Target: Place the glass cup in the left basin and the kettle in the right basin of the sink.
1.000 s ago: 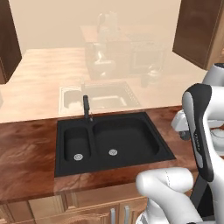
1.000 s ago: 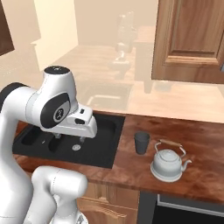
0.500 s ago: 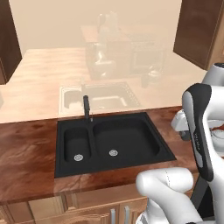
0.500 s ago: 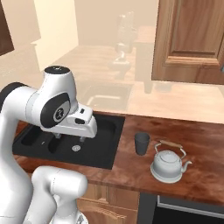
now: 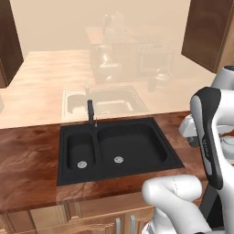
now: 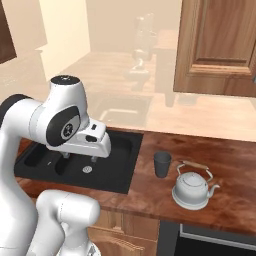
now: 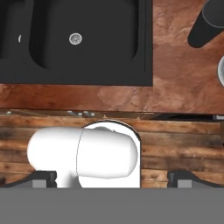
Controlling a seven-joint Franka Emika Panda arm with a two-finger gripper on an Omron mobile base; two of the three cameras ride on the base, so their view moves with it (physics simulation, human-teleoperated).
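The glass cup (image 6: 162, 164) stands upright on the dark wood counter to the right of the sink (image 6: 131, 167), and the hand view catches it at the top right corner (image 7: 209, 24). Just right of it sits the silvery kettle (image 6: 192, 189), of which a sliver of rim (image 7: 221, 69) shows at the hand view's right edge. The narrow left basin (image 5: 81, 153) and the wide right basin (image 5: 130, 145) hold nothing but their silver drains. My gripper (image 6: 79, 157) hangs open and holding nothing above the sink's front, left of the cup; its fingertips (image 7: 43, 177) stand wide apart.
A slim black faucet (image 5: 91, 112) rises behind the divider between the basins. Bare wood counter (image 7: 175, 74) lies between the right basin (image 7: 87, 39) and the cup. A wall cabinet (image 6: 220, 45) hangs above the kettle's side.
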